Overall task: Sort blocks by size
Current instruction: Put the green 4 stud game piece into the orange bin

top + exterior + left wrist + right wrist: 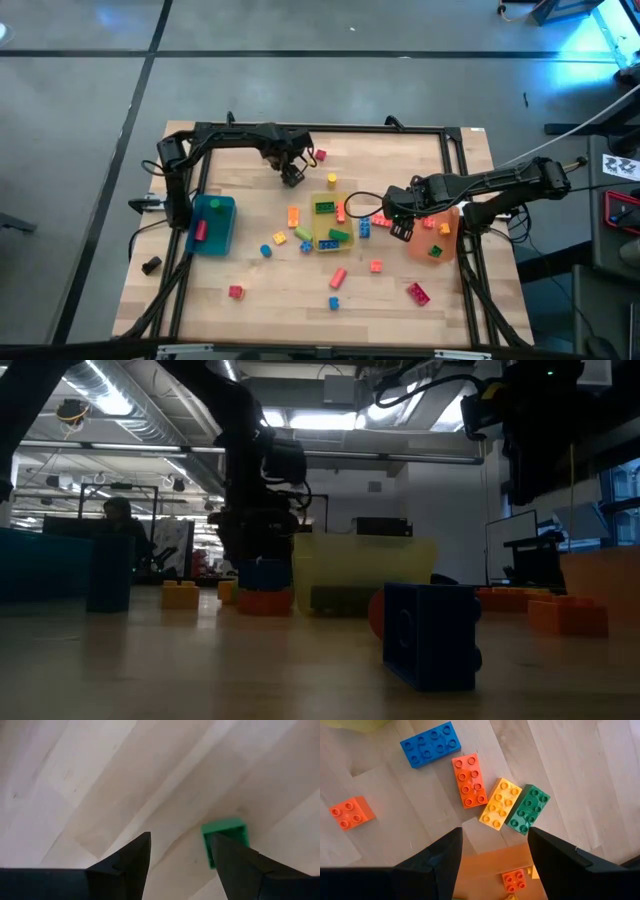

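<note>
- Left gripper (292,178) is down at the far side of the table (250,270), jaws spread and gripping nothing. Its wrist view shows bare wood between the two fingers and a small green block (226,839) just beside one finger, partly hidden behind it, so I can't say if they touch.
- From above that green block is buried under the gripper, can't make it out at all.
- Right gripper (402,229) hovers by the orange bin (440,240), jaws apart and empty. Through the gap its wrist view shows a row of blocks lying flat on the wood: a blue block (430,744), an orange block (469,780), a yellow block (500,803) and a green one (528,808); the yellow and green sit side by side, touching. A smaller orange square block (352,812) lies well apart from them.
- Another little orange block (515,881) sits in the orange bin, in full view between the fingers.
- The yellow bin (332,225) in the middle holds a few green blocks, and the blue bin (212,224) on the left has something red inside, too small to tell its shape.
- More blocks are scattered loose over the near half of the table.
- The low view is mostly dark silhouettes; a big blue block (430,634) up close, the yellow bin and some orange and yellow blocks read clearly.
</note>
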Controlling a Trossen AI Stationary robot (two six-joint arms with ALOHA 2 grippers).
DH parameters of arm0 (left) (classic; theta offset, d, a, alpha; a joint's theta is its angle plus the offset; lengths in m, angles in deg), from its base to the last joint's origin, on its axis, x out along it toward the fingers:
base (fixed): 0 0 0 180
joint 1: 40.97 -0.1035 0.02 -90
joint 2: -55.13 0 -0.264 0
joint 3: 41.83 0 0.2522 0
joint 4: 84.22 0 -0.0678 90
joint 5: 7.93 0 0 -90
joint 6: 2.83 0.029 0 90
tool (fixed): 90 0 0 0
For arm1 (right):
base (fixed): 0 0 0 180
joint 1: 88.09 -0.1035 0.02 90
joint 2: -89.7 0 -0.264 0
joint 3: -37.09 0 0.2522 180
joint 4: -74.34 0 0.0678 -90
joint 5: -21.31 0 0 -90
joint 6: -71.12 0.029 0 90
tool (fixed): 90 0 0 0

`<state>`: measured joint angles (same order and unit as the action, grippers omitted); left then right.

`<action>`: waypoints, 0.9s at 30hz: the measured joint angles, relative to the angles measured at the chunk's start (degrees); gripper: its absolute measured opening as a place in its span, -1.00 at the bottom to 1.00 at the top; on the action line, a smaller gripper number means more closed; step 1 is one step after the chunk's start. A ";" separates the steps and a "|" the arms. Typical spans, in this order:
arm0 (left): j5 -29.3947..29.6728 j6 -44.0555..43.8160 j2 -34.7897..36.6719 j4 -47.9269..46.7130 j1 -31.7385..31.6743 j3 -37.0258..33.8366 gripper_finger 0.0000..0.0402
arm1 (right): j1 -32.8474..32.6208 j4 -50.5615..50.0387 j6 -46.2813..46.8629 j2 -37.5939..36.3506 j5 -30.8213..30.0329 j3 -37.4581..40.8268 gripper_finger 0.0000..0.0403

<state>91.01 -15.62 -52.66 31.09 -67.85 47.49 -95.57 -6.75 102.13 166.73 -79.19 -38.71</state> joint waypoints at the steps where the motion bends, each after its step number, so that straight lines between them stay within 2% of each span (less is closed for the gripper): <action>1: -0.42 -0.31 0.00 -0.44 -0.08 -0.12 -0.01 | 0.00 0.00 -0.02 0.00 0.00 0.00 0.13; 7: -3.85 -0.68 0.00 0.42 -0.05 -1.49 -0.01 | 0.00 0.00 -0.02 0.00 -0.35 0.00 0.13; 13: -4.10 -0.77 0.11 1.28 -0.01 -3.66 -0.01 | -0.01 0.00 -0.02 0.00 -0.41 0.00 0.13; 27: -4.30 2.89 0.07 4.01 0.27 -3.81 -0.03 | 0.00 0.00 -0.02 0.00 -0.44 0.00 0.13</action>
<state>86.71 -12.73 -52.59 35.10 -67.58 43.68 -95.57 -6.75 102.10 166.73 -79.62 -38.71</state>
